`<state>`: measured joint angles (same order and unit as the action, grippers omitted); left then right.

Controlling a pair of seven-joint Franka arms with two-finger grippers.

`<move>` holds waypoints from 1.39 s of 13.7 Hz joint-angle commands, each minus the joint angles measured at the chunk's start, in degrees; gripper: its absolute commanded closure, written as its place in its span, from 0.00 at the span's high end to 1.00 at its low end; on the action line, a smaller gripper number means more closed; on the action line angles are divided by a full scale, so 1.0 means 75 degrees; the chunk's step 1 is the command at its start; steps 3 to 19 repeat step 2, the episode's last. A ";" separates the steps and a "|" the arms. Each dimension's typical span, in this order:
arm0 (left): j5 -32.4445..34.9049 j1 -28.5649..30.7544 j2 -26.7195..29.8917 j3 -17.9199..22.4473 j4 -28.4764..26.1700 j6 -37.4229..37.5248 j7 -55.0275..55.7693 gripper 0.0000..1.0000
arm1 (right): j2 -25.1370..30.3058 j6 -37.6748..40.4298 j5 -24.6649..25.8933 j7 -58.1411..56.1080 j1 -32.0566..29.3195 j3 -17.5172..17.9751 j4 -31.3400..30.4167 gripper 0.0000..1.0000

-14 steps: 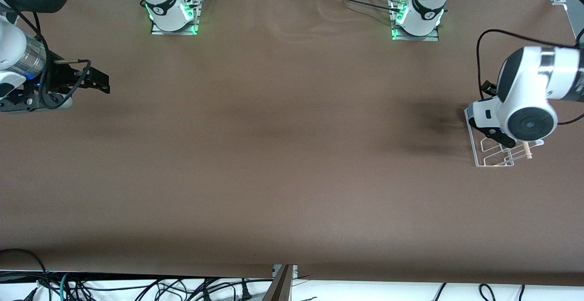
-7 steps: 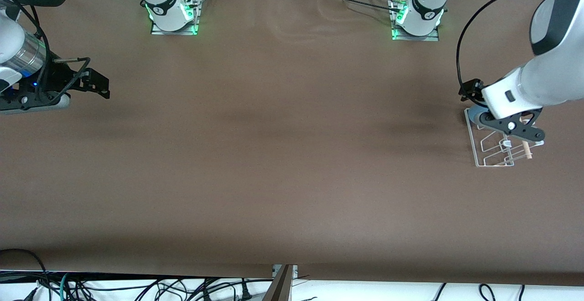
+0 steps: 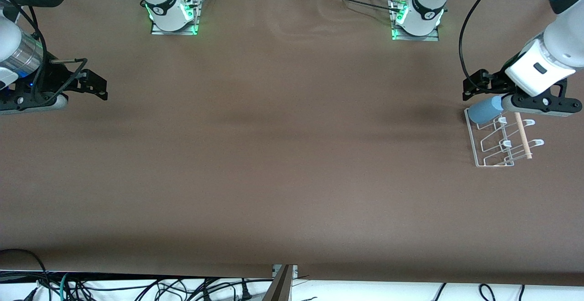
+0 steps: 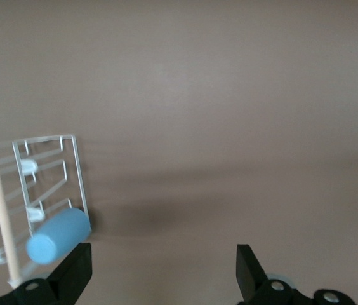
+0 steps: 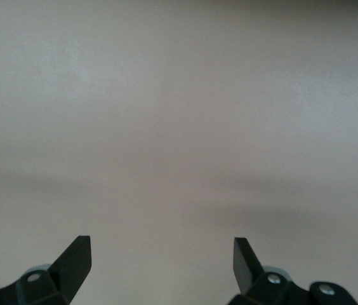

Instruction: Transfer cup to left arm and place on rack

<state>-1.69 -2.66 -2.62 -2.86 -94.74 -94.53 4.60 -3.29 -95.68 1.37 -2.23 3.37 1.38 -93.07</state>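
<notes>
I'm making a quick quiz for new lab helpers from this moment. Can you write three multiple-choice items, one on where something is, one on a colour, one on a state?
1. Where is the cup?
A. on the rack, at its end farthest from the front camera
B. on bare table near the right arm's end
C. held up in the air

2. What colour is the cup?
A. red
B. light blue
C. green

3. How does the left gripper stand?
A. shut on the cup
B. shut on nothing
C. open and empty

Answers:
1 A, the cup lies tipped on the rack's prongs.
2 B, both the front and left wrist views show it light blue.
3 C, its fingers stand wide apart with only table between them; the right gripper is also open and waits at the right arm's end.
</notes>
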 commanded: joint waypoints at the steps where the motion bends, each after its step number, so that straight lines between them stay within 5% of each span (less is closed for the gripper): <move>1: -0.0162 -0.0079 0.0337 0.0100 -0.0529 -0.0252 0.0488 1.00 | 0.0064 0.0008 -0.0042 0.0027 -0.0004 -0.0008 0.0034 0.99; 19: -0.0162 -0.0091 0.0349 0.0100 -0.0517 -0.0252 0.0488 1.00 | 0.0064 -0.0004 -0.0042 0.0027 -0.0004 -0.0008 0.0034 0.99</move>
